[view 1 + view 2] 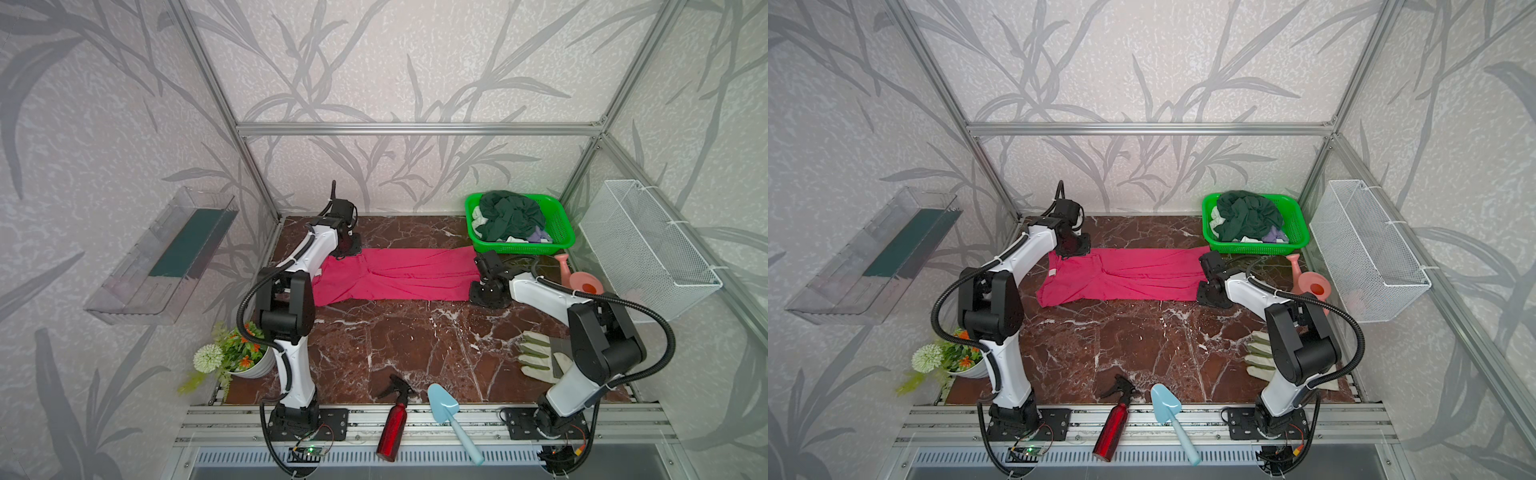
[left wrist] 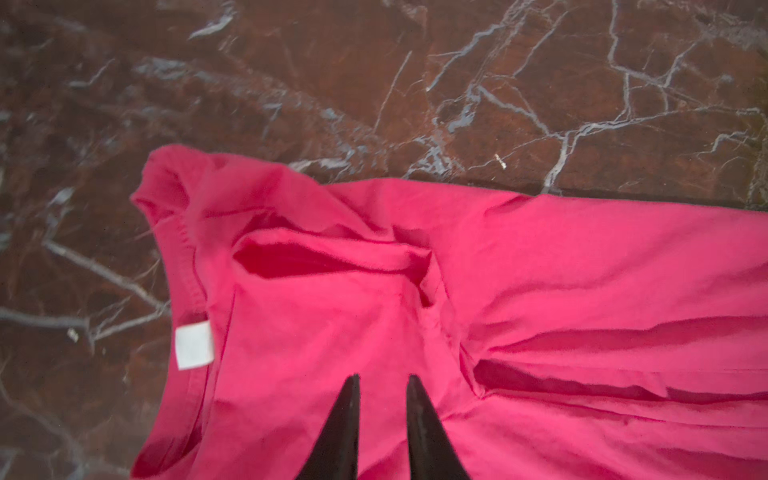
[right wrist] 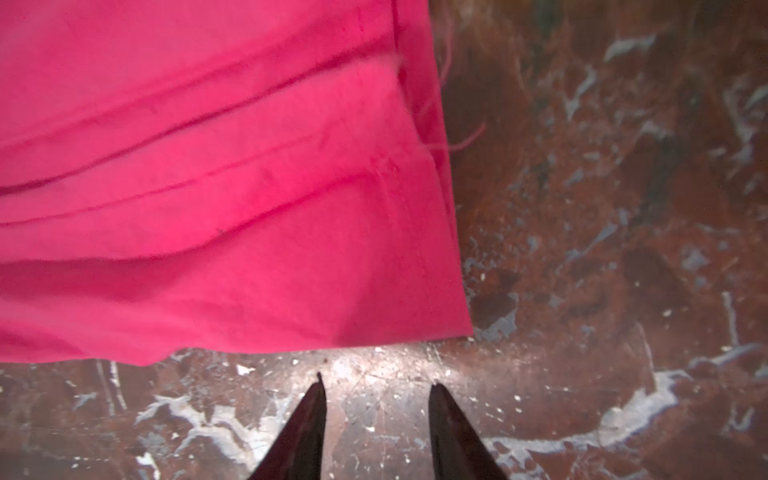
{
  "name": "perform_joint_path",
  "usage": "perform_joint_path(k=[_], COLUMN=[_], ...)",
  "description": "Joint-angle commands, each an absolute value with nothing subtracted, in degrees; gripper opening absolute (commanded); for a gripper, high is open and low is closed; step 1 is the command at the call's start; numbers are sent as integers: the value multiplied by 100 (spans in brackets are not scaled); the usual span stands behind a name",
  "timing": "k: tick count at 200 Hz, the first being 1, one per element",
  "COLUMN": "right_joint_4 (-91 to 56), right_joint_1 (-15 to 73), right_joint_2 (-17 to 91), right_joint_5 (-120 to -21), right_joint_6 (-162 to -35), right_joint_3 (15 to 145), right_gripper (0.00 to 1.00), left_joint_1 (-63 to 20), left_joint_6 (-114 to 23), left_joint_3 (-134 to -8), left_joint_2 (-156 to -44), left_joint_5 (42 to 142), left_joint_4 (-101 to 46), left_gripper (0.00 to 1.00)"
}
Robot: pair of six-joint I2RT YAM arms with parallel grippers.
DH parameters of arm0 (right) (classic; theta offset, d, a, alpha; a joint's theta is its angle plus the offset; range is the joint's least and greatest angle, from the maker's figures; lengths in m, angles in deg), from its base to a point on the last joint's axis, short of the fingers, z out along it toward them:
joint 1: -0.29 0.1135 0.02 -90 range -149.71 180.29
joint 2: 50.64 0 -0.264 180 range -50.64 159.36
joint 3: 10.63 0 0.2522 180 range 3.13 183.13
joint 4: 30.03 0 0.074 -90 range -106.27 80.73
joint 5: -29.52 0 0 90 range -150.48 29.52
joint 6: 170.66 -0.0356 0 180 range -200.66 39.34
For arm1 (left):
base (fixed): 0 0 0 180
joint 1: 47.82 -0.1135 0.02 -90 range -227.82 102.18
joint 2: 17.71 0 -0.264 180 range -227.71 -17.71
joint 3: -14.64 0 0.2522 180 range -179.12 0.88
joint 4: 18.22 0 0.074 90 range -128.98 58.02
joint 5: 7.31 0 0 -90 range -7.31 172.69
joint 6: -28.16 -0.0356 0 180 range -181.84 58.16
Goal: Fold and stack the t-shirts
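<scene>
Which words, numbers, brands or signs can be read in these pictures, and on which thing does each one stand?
No text can be read anywhere.
The white neck label on the pink t-shirt: it shows no print in the left wrist view, which is slightly blurred, and it is too small to read in both top views.
The red spray bottle: no print is visible on it.
</scene>
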State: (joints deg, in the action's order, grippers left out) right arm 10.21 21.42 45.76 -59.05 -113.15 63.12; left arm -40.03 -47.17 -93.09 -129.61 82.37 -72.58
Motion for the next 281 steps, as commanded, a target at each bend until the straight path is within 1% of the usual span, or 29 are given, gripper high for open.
perform_joint_path(k=[1,26,69,101,129,155,179,193,222,262,281], right_joint_4=[1182,1177,1028,1094,1185,1107,1304,1336,1272,1361,1337], right_joint_1=[2165,2165,2165,2140,1918,1615,1567,1567,1683,1835,1849], right_joint_2=[4681,5050,5718,6142,6189,6001,5914,5828,5575,5360,5274], right_joint_5=[-5940,-6021,-6101,-6054,-6004,-6040,-5908,-5972,-5980,-5978,-6013], right_joint_6=[-11174,-11100,-11063,-11078,-11201,-11144,-11005,-10999,-10975,-11002,-11005], right_joint_3=[6814,7207,7624,7727,7332,6890,6867,6828,6771,6864,6856], right_gripper=[43,42,42,42,42,42,42,41,42,42,41], left_joint_1=[-4096,-4191,-4401,-4618,-4819,-5039,-5135,-5162,-5148,-4991,-4993], left_joint_6=[-4011,-3638,-3027,-2745,-2610,-2650,-2873,-3012,-3125,-2590,-2648], left_joint_3=[-8676,-8140,-7682,-7772,-7941,-8248,-8560,-8655,-8540,-7473,-6957], left_joint_2=[-12778,-12659,-12782,-13186,-13479,-13691,-13752,-13627,-13156,-11888,-11479], left_joint_5=[7961,7883,8023,8272,8269,8142,7777,7531,7423,7115,7174], left_joint_4=[-7326,-7272,-7164,-7205,-7283,-7445,-7681,-7729,-7753,-7848,-7775], left_gripper=[23,23,23,23,23,23,22,22,22,22,26])
